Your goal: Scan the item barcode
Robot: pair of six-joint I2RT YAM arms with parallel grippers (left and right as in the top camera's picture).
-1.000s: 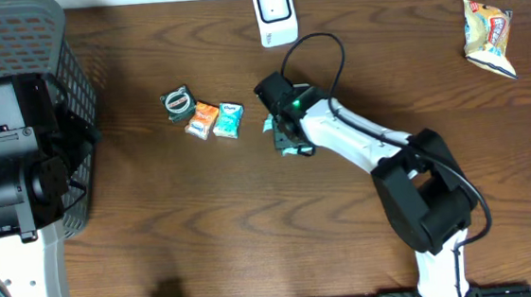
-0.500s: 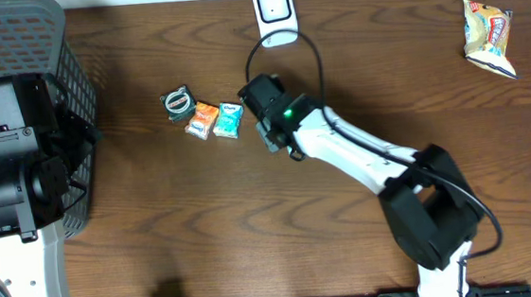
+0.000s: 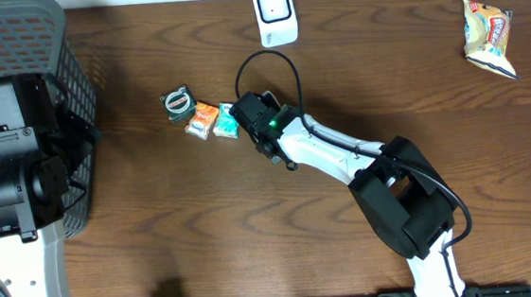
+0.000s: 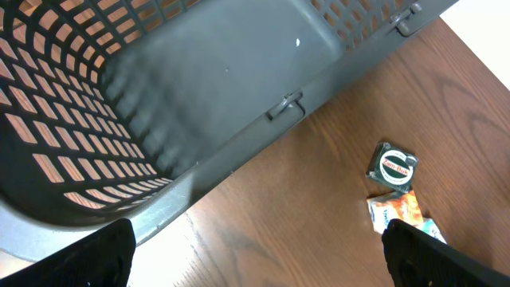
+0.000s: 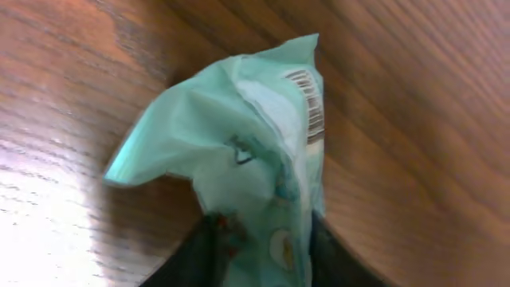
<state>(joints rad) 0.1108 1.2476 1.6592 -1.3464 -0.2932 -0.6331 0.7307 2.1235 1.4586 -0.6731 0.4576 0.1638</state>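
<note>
The item is a teal snack packet (image 5: 255, 151) with a barcode (image 5: 313, 108) along its upper right edge. It lies on the brown table under my right gripper. My right gripper (image 5: 259, 231) is shut on the teal packet's lower end, one dark finger on each side. From overhead the right gripper (image 3: 247, 119) sits right against the teal packet (image 3: 226, 123). The white barcode scanner (image 3: 275, 13) stands at the table's far edge. My left gripper (image 4: 255, 255) hangs open over bare wood by the basket, holding nothing.
A dark mesh basket (image 3: 11, 55) fills the far left corner, under my left arm. A square dark packet lies left of the orange packet. A yellow chip bag (image 3: 487, 36) lies at the far right. The right arm's cable loops near the scanner.
My right gripper has moved slightly left and closed on the teal packet. The left arm has not moved.
</note>
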